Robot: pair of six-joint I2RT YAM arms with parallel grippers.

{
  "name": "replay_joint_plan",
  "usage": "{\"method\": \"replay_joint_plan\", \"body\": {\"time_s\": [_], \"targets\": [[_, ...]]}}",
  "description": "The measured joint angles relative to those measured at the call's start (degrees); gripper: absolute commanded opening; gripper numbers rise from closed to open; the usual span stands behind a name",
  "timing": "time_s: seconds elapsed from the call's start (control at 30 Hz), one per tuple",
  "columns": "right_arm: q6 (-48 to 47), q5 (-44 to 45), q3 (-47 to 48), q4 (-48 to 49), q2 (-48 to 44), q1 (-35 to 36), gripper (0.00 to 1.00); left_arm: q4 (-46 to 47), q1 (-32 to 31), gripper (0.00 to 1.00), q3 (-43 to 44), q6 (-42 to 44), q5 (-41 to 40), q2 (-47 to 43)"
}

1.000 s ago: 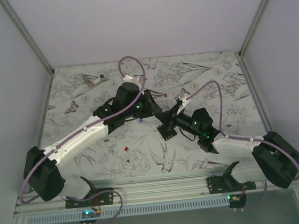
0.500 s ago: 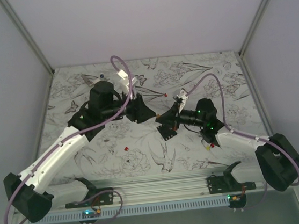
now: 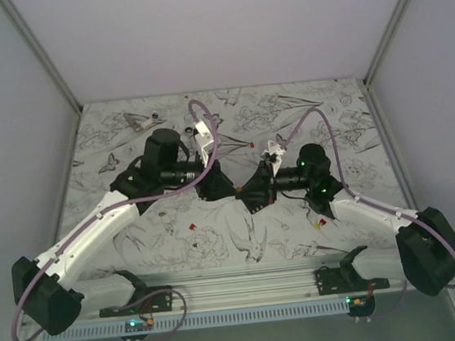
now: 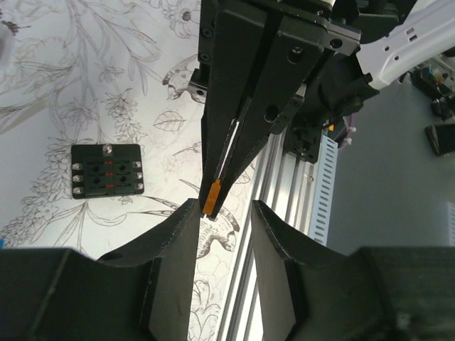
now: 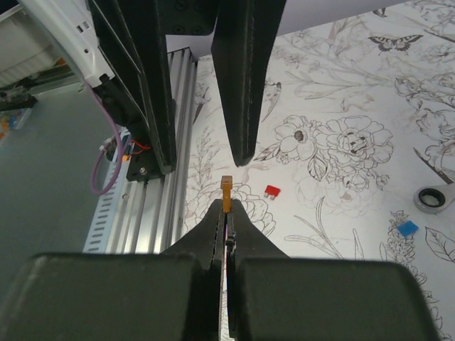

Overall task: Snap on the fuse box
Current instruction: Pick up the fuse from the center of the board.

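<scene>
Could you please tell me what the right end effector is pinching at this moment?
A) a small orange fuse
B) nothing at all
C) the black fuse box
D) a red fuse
A: the right wrist view shows the right end effector shut on a small orange fuse, while the fuse box lies apart on the table.

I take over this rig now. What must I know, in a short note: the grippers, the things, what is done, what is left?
Right gripper: shut on an orange fuse, held above the table.
Left gripper: open, its fingers either side of that fuse, not gripping it.
Fuse box: flat on the table, apart from both grippers.
Done: fuse picked up.
Left: likely the handover, then the work at the box.
</scene>
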Motion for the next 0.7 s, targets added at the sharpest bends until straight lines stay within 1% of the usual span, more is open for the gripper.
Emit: {"method": "replay_joint_plan", "body": {"time_s": [0.23,0.47,0.57,0.63,0.7], "targets": [[-0.17,-1.64,0.42,-1.25,0.0,0.0,0.0,-0.07,-0.2,0.28,0.0,1.79,3.34,2.82],[-0.24,-2.34,0.5,-1.9,0.0,0.0,0.0,-0.07,-0.55,0.2,0.24,2.78,4.28,5.03],[-0.28,-2.47,0.5,-2.21,0.0,0.0,0.0,-0.24,-0.59,0.14,0.59,3.06,4.7,5.42],[-0.39,-2.58,0.5,-2.54,0.0,0.0,0.0,-0.28,-0.61,0.15,0.63,3.28,4.96,5.46],[-0.39,-2.73,0.5,-2.58,0.0,0.0,0.0,-0.39,-0.63,0.18,0.63,3.45,5.09,5.46]]}}
